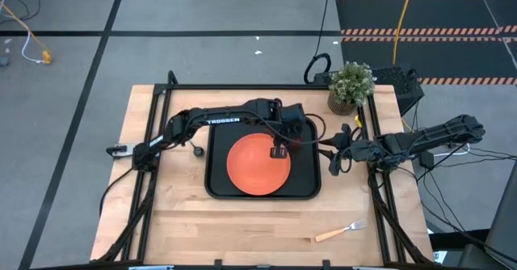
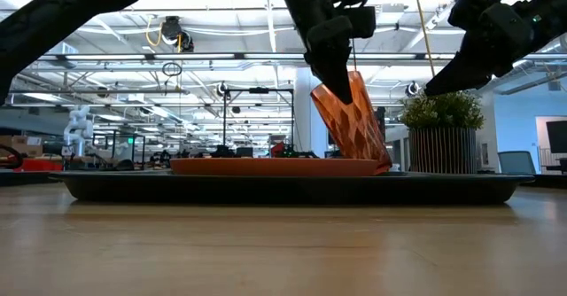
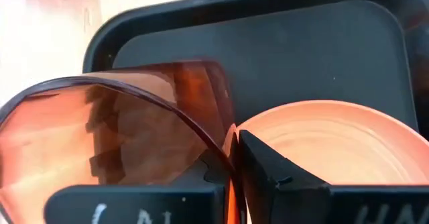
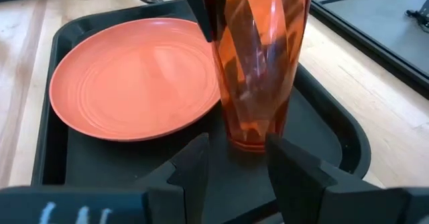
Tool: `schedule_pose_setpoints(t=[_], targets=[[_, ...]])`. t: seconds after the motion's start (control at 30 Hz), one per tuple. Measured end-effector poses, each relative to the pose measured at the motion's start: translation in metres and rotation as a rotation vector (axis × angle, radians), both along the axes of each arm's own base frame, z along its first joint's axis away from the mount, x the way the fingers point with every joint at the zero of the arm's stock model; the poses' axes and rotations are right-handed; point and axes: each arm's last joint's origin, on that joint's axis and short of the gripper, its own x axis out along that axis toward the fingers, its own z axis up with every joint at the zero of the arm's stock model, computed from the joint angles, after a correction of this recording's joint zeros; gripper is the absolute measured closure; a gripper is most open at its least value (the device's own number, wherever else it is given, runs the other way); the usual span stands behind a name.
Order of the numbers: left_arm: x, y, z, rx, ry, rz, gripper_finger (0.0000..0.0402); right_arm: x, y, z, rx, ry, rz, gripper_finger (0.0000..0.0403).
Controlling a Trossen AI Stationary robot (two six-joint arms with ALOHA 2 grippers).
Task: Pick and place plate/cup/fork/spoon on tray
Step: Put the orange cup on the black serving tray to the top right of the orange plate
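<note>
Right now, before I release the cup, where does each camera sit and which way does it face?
High: overhead, looking straight down; left arm over the tray, right arm at its right edge.
Low: at tabletop height, looking level across; left gripper on the tilted cup, plant behind.
Left wrist: on the left arm, looking past its fingers at the cup rim and the plate.
Right wrist: on the right arm, its open fingers facing the cup.
All four share the cup.

- The plate [image 1: 257, 165] lay in the tray [image 1: 218, 185].
- The cup [image 2: 353, 119] stood tilted at the plate's right edge.
- The fork [image 1: 339, 231] lay near the table's [image 1: 178, 221] front right corner.
</note>
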Motion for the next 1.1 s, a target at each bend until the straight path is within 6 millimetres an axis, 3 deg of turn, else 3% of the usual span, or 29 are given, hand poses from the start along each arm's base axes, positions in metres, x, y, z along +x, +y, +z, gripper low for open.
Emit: schedule_pose_setpoints(t=[0.57, 1.1], targets=[[-0.001, -0.001, 0.000, -0.018, 0.009, 0.035, 0.0287, 0.000, 0.000, 0.000, -0.015, 0.004, 0.009, 0.0264], [0.010, -0.021, 0.005, 0.056, -0.090, -0.057, 0.0282, 0.000, 0.000, 0.000, -0.039, 0.011, 0.018, 0.0264]])
